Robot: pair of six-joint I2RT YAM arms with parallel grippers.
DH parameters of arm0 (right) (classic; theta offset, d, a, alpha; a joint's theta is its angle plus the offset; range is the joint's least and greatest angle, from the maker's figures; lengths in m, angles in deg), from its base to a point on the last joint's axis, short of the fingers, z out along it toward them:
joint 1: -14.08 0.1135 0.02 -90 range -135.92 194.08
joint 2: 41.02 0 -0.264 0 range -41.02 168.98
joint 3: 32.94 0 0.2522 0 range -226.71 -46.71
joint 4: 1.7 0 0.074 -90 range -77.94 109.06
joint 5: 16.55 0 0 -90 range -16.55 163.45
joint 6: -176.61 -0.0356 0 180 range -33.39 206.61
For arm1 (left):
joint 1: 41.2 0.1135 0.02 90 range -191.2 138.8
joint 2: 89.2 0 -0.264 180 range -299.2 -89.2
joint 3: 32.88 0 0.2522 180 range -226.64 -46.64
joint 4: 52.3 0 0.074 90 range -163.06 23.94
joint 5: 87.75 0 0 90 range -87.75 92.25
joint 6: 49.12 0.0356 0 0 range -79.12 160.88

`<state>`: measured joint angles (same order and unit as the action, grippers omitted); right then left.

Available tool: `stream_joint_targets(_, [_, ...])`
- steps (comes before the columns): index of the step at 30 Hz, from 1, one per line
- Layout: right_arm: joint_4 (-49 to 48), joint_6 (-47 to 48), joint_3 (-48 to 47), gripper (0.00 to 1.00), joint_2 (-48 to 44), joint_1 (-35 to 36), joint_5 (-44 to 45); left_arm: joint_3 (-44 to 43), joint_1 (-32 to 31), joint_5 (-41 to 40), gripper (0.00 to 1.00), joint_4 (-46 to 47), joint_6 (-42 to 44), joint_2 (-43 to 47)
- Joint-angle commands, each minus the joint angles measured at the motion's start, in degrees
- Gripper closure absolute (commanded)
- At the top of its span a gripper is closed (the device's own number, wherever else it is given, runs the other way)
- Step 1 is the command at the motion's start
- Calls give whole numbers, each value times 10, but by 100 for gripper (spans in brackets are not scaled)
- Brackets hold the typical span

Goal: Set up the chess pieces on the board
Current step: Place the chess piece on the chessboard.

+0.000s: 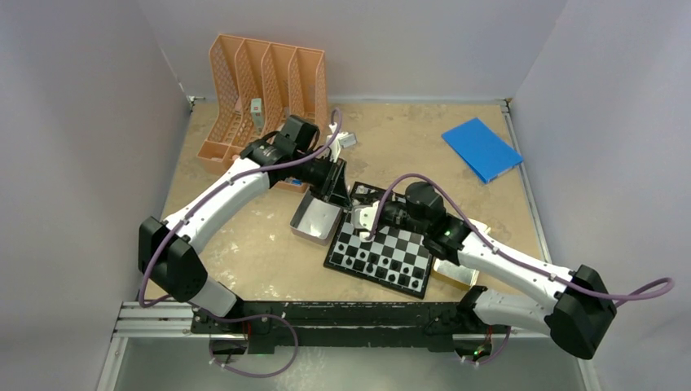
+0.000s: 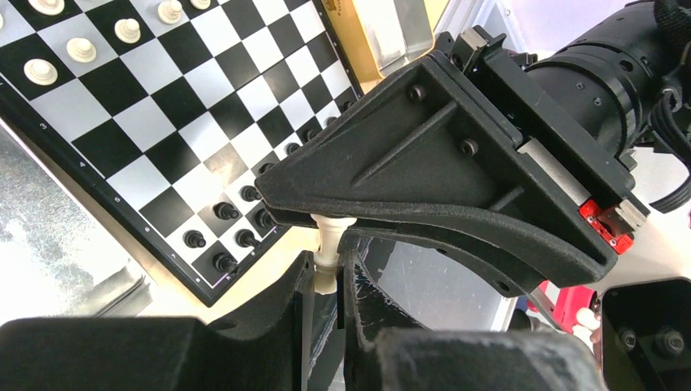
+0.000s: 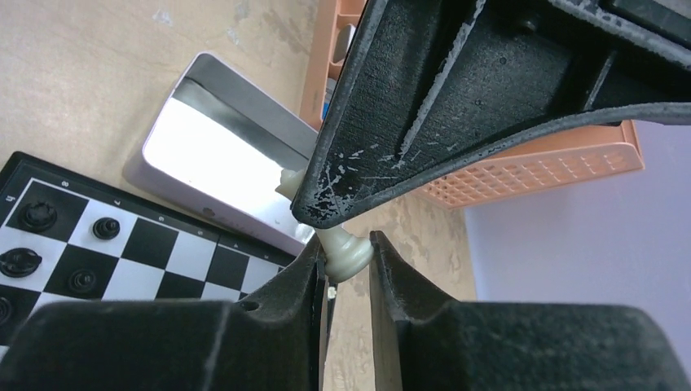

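Left end effector (image 2: pixel 326 273) is pinching a white piece (image 2: pixel 332 235), and the right end effector (image 3: pixel 346 254) has its fingers pressed on that same piece from the opposite side, so the two sets of tips sit almost nose to nose. The piece hangs in the air just off the board (image 2: pixel 163 122) edge, over the strip of tabletop (image 1: pixel 244 244) between the board and the open tin (image 3: pixel 212 155). Not much room in there: tin rim on one side, board rim on the other, and both black finger bodies crowd the gap. Each wrist view is mostly filled by the other arm's fingers, so part of the piece is hidden and I can't tell what kind it is. From above it's lost among the arms. Black men (image 2: pixel 220 236) sit along the board's front edge, white pawns (image 2: pixel 81 50) along the far side. A second tin (image 1: pixel 456 275) is partly under the right arm. Orange rack (image 1: pixel 261 90) and blue pad (image 1: pixel 481 148) are well apart at the back.
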<state>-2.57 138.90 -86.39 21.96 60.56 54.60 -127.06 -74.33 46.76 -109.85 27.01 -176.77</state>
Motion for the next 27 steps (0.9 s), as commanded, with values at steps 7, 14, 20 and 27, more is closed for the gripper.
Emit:
stream_joint_targets(7, [-103,-76,16,94,-2,6,-40,-41,12,1,100,12,9,8])
stream_joint_targets(14, [-109,-60,10,61,-7,20,-16,-53,15,10,100,-13,23,-10])
stream_joint_targets(20, [-76,-15,-2,80,5,26,-12,-66,15,10,100,-24,27,-20])
stream_joint_targets(27, [-137,-147,2,100,13,26,47,-58,40,-41,80,27,-29,28])
